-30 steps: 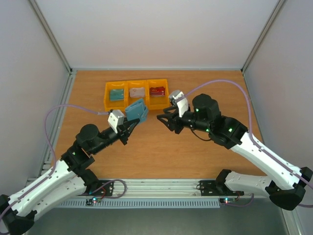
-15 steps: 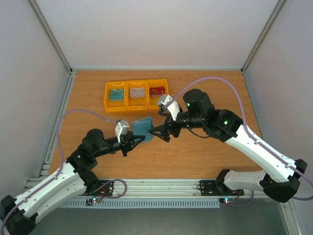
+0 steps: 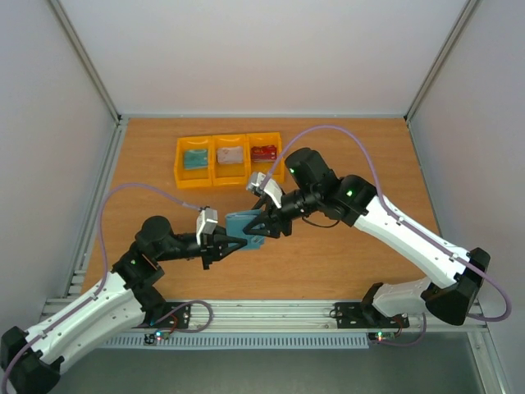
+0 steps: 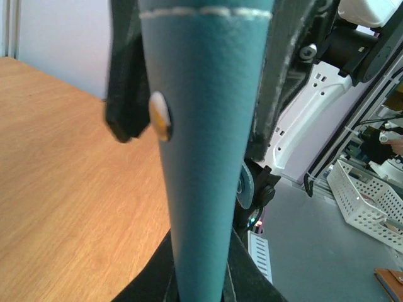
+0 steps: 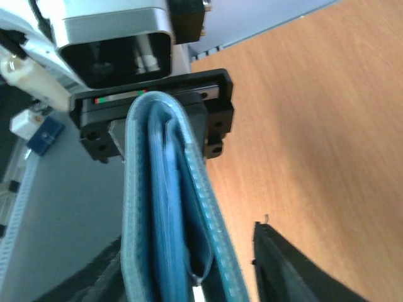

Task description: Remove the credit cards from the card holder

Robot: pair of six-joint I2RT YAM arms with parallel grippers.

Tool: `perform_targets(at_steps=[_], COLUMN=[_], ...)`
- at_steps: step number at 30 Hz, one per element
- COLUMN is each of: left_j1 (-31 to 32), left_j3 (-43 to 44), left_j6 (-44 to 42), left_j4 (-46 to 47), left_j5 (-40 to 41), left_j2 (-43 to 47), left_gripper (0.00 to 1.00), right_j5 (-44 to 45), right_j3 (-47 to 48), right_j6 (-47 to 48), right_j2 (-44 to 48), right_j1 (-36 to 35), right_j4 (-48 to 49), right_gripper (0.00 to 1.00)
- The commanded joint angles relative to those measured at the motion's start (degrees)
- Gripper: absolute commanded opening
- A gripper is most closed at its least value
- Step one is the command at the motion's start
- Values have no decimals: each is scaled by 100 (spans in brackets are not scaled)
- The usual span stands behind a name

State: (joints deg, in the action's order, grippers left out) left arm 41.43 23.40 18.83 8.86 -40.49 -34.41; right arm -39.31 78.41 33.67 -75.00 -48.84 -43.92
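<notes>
The teal card holder [image 3: 247, 225] is held off the table, pinched at its near end by my left gripper [image 3: 232, 244], which is shut on it. In the left wrist view the card holder [image 4: 201, 157] stands edge-on, with a metal snap on its side. My right gripper [image 3: 266, 224] is open and straddles the holder's far end. The right wrist view shows the card holder [image 5: 167, 207] slightly parted with paler blue layers inside, and a gap to one of the fingers [image 5: 296, 270]. Credit cards lie in the bins: teal [image 3: 195, 158], whitish [image 3: 230, 153], red [image 3: 263, 152].
Three yellow bins [image 3: 230, 172] stand in a row at the back of the wooden table [image 3: 353, 148]. Grey walls close off both sides and the back. A metal rail [image 3: 271, 313] runs along the near edge by the arm bases.
The left gripper carried the holder toward the near middle of the table. The right arm swung left and down, and its jaws now stand on either side of the holder's far end.
</notes>
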Motion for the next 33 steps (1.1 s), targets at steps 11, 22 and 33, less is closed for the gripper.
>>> perform_targets(at_steps=[11, 22, 33], left_j1=[-18, -107, -73], left_j3=[41, 499, 1189], left_j6=[-11, -1033, -1147], left_j4=[651, -351, -669], left_j5=[-191, 1237, 412], left_j2=[-60, 230, -350], left_gripper=[0, 50, 27], right_j5=[-695, 1976, 2792], right_j3=[-552, -825, -1001], right_j6=[-389, -1334, -1536], right_j2=[340, 918, 1196], right_j1=[169, 314, 314], right_j4=[425, 840, 1265], right_gripper=[2, 1, 1])
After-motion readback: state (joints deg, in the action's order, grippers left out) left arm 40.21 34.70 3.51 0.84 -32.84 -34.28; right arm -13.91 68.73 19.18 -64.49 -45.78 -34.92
